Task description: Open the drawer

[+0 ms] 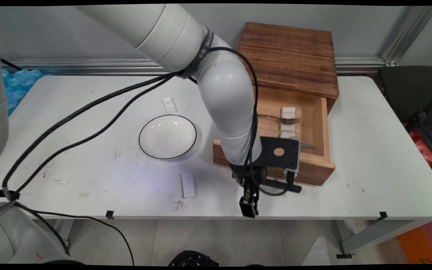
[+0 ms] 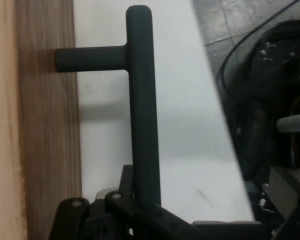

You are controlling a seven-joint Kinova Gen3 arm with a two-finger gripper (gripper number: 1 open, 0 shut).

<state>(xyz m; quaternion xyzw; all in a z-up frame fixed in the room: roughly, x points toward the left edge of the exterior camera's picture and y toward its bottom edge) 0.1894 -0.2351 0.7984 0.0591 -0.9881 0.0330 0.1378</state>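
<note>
the pincer (image 1: 249, 206) hangs at the desk's (image 1: 369, 180) near edge, right at the open drawer's (image 1: 319, 170) black handle (image 2: 142, 110), the bar lying along the drawer front, though i cannot tell whether it grips.

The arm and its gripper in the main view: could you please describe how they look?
The arm is made of glossy white rounded links. Black cables hang along it, bound near the elbow by a black lettered strap. A black plate with a round hole sits at the wrist, above the small black gripper.
</note>
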